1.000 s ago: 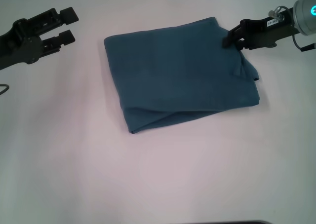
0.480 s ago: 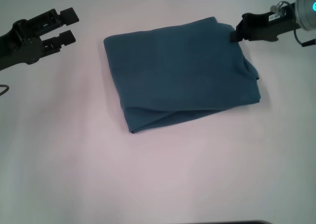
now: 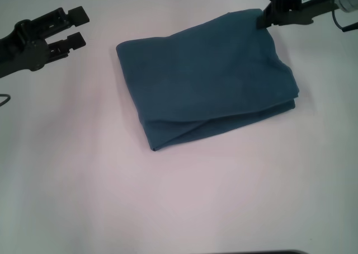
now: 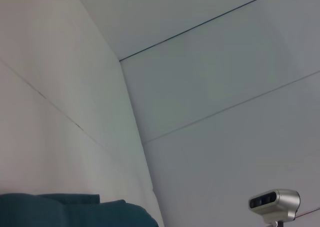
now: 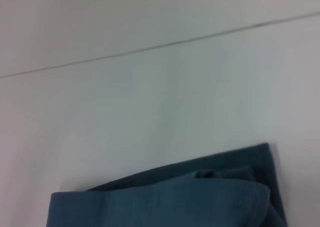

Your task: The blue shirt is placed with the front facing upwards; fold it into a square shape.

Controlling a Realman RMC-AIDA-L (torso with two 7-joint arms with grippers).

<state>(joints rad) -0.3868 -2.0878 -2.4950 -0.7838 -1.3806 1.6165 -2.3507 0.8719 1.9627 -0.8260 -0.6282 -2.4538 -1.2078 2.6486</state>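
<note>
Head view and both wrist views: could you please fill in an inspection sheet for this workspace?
Surface: white table, bare around the cloth.
Job's things: blue shirt folded into a rough rectangle, layered edges at its near side; print not visible.
Clutter: nothing seen.
Grippers: left tool open, off the cloth at far left; right tool at the shirt's far right corner.
Cables: one at the right arm.
Surroundings: white wall panels.

Left gripper (image 3: 80, 26): hovering at far left, arm reaching in from the left edge, fingers parted and holding nothing. Right gripper (image 3: 264, 19): reaching in at far right, arm extending from the right edge
</note>
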